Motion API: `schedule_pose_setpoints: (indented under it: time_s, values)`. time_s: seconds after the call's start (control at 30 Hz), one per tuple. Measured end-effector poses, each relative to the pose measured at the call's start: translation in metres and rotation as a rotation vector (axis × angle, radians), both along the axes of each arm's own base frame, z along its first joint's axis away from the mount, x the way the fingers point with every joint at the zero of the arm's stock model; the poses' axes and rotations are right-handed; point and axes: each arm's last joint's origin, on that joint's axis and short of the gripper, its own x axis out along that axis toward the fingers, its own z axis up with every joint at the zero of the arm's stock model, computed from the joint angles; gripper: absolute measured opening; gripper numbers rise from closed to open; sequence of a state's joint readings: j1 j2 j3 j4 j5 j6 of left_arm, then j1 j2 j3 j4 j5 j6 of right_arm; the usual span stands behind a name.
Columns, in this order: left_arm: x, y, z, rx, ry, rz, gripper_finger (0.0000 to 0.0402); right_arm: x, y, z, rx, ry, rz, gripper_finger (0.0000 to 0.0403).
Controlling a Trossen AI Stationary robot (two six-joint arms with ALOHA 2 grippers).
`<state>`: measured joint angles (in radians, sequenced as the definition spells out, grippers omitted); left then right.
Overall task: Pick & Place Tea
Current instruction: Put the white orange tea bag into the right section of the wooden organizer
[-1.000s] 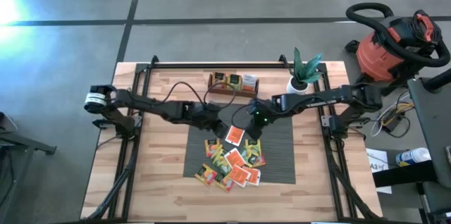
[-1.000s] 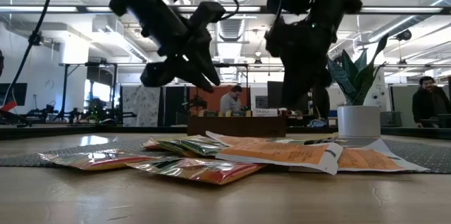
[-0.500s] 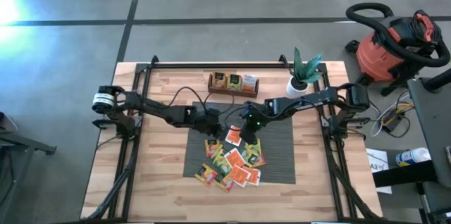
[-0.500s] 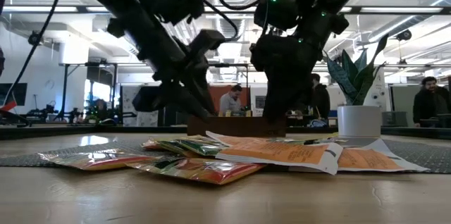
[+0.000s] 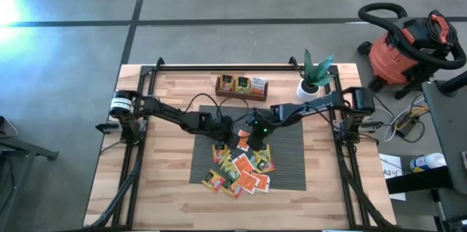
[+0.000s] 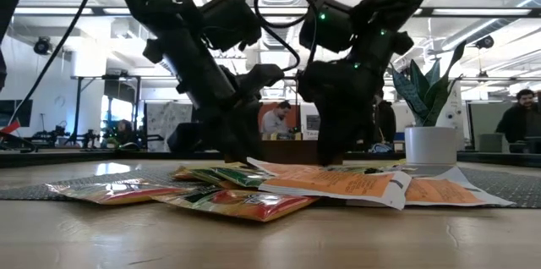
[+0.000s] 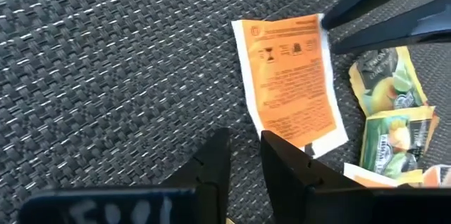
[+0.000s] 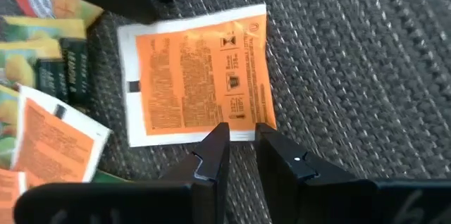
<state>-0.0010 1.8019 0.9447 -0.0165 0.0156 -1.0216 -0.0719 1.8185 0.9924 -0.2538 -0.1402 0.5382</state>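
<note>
While both narrow-jawed, empty grippers hover low, the orange sachet (image 8: pixel 194 83) lies flat between left gripper (image 7: pixel 243 155) and right gripper (image 8: pixel 239 143).

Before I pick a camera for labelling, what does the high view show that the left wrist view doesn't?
Only the high view shows the wooden tray, potted plant, red vacuum and both arms. Only the left wrist view shows the orange sachet's print and the left gripper narrowly parted beside its edge. Both show the grey mat, that sachet and green sachets.
</note>
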Motion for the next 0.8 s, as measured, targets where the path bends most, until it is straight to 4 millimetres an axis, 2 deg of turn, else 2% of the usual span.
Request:
schedule_pose_setpoints:
  time_s: [0.27, 0.5, 0.8]
  values:
    - [0.002, 0.0, 0.001, -0.003, -0.025, -0.001, 0.0076, 0.001, 0.0, -0.008, -0.002, 0.018, 0.006, 0.0068]
    - [0.01, 0.0, 0.01, -0.009, -0.148, -0.006, 0.0076, 0.002, 0.0, -0.009, -0.002, 0.021, 0.007, 0.0068]
    - [0.007, 0.0, 0.008, -0.015, -0.106, -0.002, 0.0076, 0.001, 0.0, -0.009, -0.007, 0.022, 0.015, 0.0068]
